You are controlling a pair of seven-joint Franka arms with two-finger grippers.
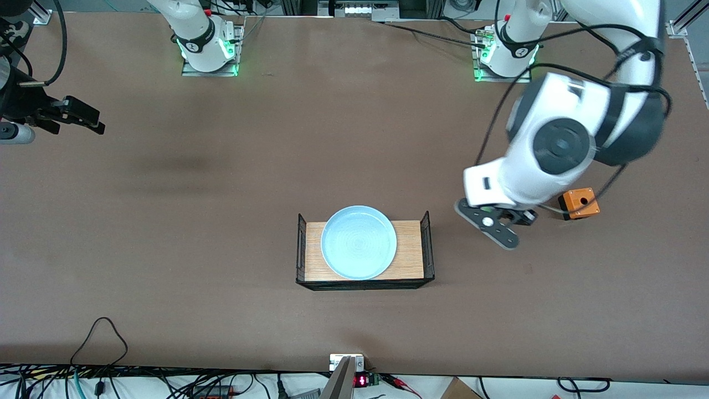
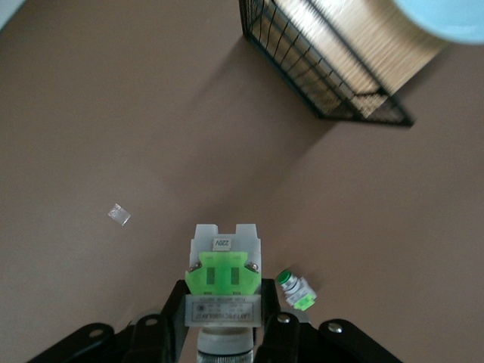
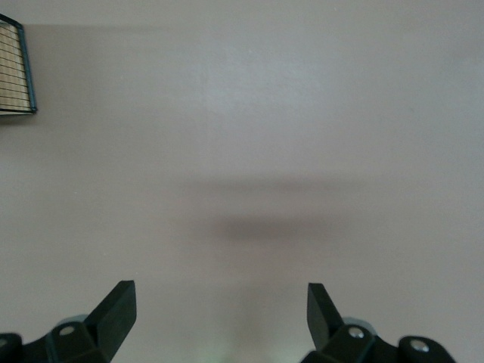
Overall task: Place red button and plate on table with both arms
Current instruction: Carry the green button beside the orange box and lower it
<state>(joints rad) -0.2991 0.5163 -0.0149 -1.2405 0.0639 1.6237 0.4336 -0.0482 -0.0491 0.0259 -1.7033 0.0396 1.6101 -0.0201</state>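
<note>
We cannot see the red cap of the small switch with whitish body and green middle block [image 2: 224, 276] held in the left gripper [image 2: 224, 333] — it is cut off at the picture's edge, and in the front view the arm hides it. The fingers are closed on it, above the matte-brown surface [image 1: 221, 221] toward the left arm's end. One green-capped switch [image 2: 296, 291] lies on the surface below, beside one small pale scrap [image 2: 119, 214]. One round light-blue plate [image 1: 359, 242] rests on the light-wood tray with black mesh ends [image 1: 410, 260]. The right gripper [image 3: 221, 306] waits with fingers spread wide, empty — bare surface beneath
</note>
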